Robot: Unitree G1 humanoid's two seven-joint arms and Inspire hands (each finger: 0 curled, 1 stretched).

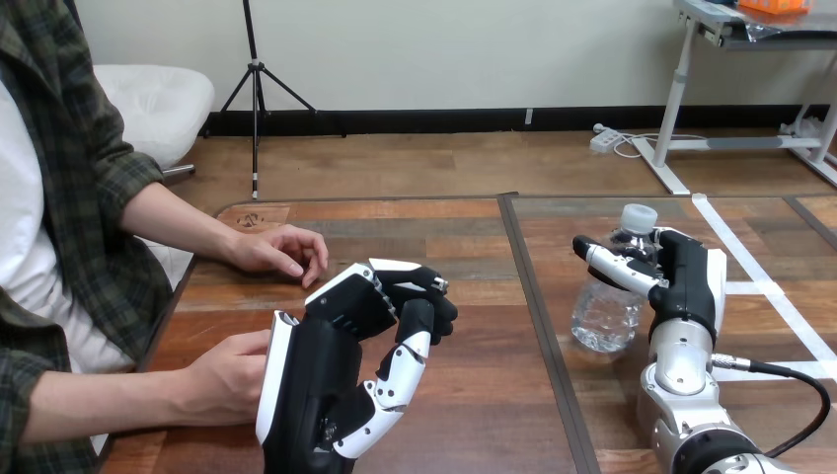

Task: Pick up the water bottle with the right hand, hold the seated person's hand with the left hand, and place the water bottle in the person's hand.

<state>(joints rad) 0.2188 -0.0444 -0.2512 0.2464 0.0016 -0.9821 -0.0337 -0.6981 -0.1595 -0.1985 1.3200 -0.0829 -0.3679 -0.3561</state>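
Observation:
A clear water bottle (604, 314) with a white cap stands upright on the table, right of the middle. My right hand (683, 281) is at its right side, fingers (614, 264) curled round its upper part just under the cap. My left hand (331, 380) hovers well above the table at the front left, its fingers curled with nothing between them. The person's nearer hand (229, 373) lies on the table lower than my left hand, partly hidden by it. I see no finger of mine round it. The person's farther hand (279, 249) rests on the table further back.
A dark seam (538, 316) runs front to back down the table between my two hands. White tape lines (765, 286) cross the table's right part. The person's forearms come in from the left edge.

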